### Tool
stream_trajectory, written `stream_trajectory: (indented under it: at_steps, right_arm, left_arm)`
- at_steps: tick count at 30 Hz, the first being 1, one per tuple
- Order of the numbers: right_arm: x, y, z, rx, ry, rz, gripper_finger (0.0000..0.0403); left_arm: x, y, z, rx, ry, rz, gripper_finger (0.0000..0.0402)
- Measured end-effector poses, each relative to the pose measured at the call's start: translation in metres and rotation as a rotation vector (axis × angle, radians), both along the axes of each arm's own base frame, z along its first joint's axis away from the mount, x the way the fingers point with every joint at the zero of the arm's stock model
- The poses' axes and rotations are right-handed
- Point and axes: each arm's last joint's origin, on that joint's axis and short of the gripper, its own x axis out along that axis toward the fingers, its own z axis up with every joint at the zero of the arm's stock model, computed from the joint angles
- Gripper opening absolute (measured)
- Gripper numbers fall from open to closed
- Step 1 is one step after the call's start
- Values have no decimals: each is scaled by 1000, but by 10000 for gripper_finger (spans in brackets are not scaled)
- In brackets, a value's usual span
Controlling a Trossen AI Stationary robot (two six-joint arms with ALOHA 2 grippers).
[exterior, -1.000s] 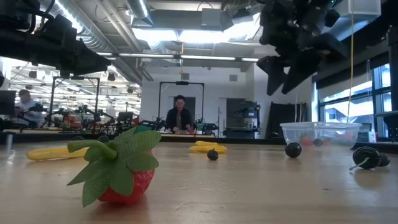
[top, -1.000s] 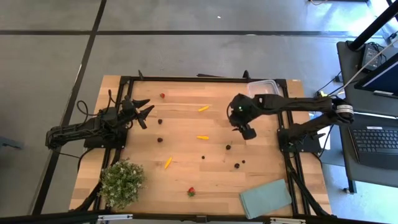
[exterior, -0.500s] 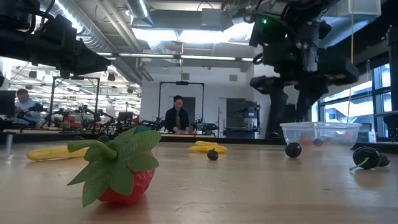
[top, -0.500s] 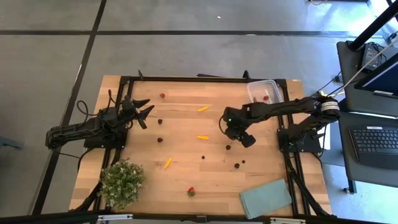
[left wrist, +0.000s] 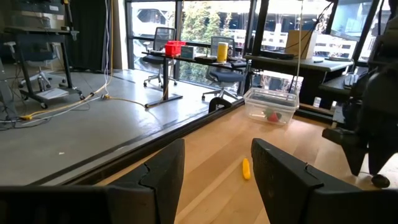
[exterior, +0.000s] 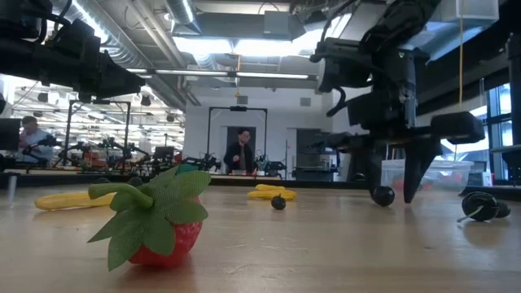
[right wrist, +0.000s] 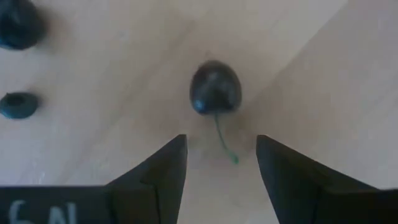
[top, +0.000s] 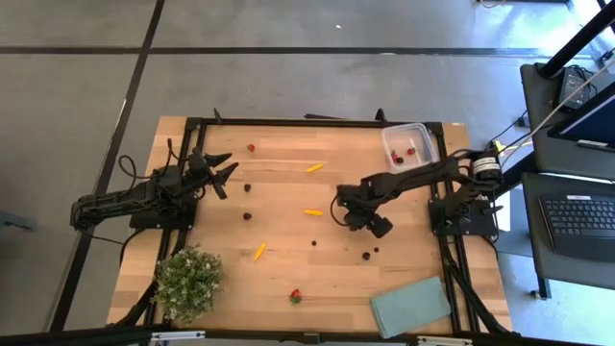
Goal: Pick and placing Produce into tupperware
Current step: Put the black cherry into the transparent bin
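You see two matte black jointed arms, looped cables, and the right gripper's blunt dark fingers.

Right gripper low over table centre, jaws apart; left gripper waiting, jaws apart.

Tupperware half-hidden behind right arm

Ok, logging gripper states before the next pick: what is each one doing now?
Left gripper: open, empty, waiting at the table's left side.
Right gripper: open, empty, just above a dark stemmed berry.
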Motion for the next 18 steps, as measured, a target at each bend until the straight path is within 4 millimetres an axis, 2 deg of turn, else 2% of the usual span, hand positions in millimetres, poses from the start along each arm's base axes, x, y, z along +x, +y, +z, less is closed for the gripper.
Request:
stream_trajectory:
  at_steps: [10, 18]
  right_arm:
    - [5, 6, -1, 10, -35, -33, 188]
    - [4, 5, -1, -14, -33, -39, 119]
  left_arm:
    - [0, 0, 0, 0, 0, 0, 179]
    - [0, 0, 0, 0, 0, 0, 179]
